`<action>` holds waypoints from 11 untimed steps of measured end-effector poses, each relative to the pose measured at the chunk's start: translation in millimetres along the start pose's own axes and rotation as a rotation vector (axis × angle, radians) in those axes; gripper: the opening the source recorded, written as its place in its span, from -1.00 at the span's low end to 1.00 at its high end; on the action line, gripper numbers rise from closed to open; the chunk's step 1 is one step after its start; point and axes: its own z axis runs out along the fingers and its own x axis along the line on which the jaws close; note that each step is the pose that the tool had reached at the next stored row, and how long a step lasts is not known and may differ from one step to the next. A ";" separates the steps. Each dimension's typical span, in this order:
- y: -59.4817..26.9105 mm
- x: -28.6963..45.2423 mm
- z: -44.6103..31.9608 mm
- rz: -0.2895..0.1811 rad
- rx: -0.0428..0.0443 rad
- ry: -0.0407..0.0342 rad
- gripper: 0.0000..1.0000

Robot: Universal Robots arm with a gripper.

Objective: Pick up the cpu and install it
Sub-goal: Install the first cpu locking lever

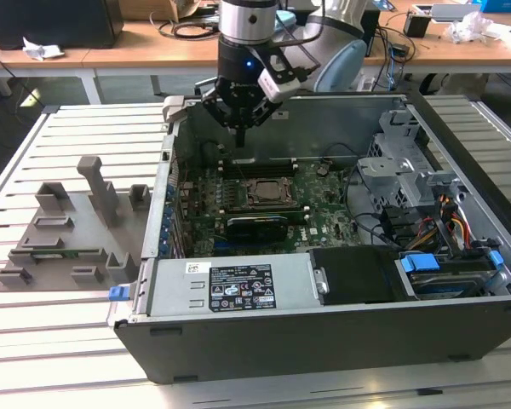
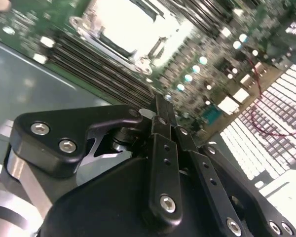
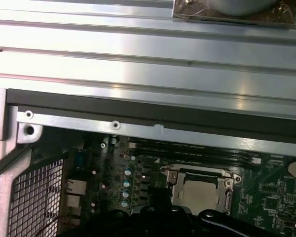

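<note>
The cpu (image 1: pixel 268 192) lies flat in the socket near the middle of the green motherboard (image 1: pixel 324 213). In the first wrist view it (image 3: pixel 200 191) is a matte, pale silver-grey square boxed in by the socket's metal frame (image 3: pixel 228 192); in the second wrist view its top (image 2: pixel 123 24) glares almost white. Dark ribbed memory slots run alongside the socket, and rows of small round capacitors dot the board. The board sits inside an open computer case (image 1: pixel 324 341) of dull grey sheet metal, with a labelled metal box (image 1: pixel 230 285) along the near wall, a drive cage (image 1: pixel 392 162) and a bundle of coloured cables (image 1: pixel 451 226) toward the exterior view's right. The case rests on a slatted aluminium table (image 1: pixel 77 136); beside it, toward the exterior view's left, lies a grey plastic holder tray (image 1: pixel 68 230) with blocky upright posts. The arm drops in from the top of the exterior view with its wrist vertical and the black gripper (image 1: pixel 240 141) pointing straight down, above the far side of the board and just beyond the socket — clear of the cpu, not touching it. Its bolted black finger links (image 2: pixel 160 106) converge to a single narrow tip — the jaws stand together.
</note>
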 end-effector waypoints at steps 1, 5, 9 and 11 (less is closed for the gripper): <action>0.4 3.4 1.4 0.000 0.0001 0.0001 -0.79; 1.6 14.5 8.2 0.000 0.0002 0.0002 -0.79; 2.4 18.6 15.4 0.000 0.0000 0.0001 -0.79; 2.8 19.5 18.1 0.000 0.0001 0.0001 -0.79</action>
